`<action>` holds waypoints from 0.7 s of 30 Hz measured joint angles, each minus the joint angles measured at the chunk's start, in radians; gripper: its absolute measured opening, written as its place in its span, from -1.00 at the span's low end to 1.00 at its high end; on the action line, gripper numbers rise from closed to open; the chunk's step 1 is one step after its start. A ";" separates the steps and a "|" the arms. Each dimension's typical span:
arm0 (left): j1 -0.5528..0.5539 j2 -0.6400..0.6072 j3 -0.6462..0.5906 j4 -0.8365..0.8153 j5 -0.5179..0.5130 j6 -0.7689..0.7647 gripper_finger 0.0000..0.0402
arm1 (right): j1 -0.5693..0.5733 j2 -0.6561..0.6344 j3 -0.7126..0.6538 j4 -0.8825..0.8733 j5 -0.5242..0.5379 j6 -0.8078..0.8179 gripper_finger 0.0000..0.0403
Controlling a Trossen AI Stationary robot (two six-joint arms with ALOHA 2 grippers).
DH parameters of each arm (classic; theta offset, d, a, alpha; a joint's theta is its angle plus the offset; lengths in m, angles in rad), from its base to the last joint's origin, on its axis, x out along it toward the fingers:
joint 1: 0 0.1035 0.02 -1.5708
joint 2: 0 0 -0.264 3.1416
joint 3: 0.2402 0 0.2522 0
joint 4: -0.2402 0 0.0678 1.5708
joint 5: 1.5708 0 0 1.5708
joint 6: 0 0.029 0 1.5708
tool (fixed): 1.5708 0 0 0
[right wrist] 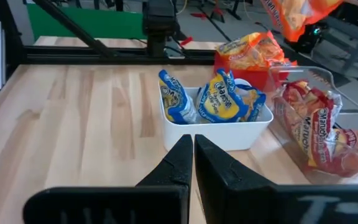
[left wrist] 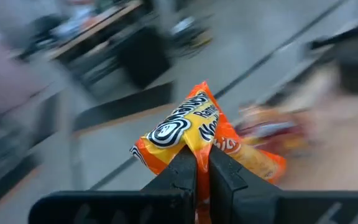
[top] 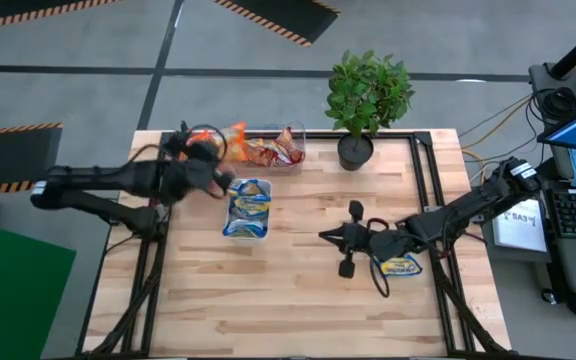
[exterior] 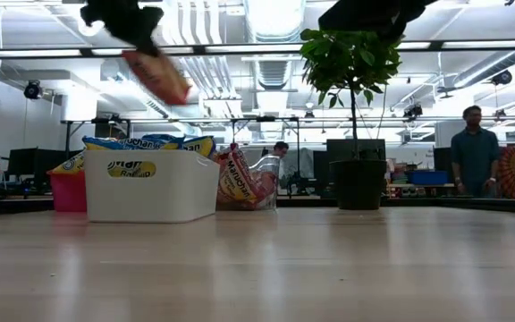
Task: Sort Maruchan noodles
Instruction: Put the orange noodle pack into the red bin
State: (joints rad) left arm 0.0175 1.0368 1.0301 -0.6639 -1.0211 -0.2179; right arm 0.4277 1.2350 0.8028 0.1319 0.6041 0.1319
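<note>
- Left gripper (left wrist: 196, 163) pinched shut on crinkly orange plastic noodle packet (left wrist: 191, 127), aloft over far-left red tray (right wrist: 253, 70)
- Right gripper (right wrist: 188, 151) empty, shut, mid-table
- Thin edge grip risked packet slipping outside tray

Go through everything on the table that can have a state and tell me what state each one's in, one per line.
Left gripper: shut on the orange packet, held up in the air.
Right gripper: shut, empty, above the table.
White tray: holds blue-and-yellow packets.
Clear tray: holds red-brown packets.
Red tray: holds orange packets.
Loose blue-and-yellow packet: lying flat under the right arm.
Potted plant: upright.
</note>
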 joint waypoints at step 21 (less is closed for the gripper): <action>0.594 0.285 -0.045 -0.216 0.254 -0.026 -1.00 | -0.023 0.000 -0.002 -0.004 0.001 -0.033 -0.96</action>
State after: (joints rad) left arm 0.6115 1.3223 0.9848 -0.8802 -0.7672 -0.2434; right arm 0.4049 1.2350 0.8005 0.1278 0.6048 0.0989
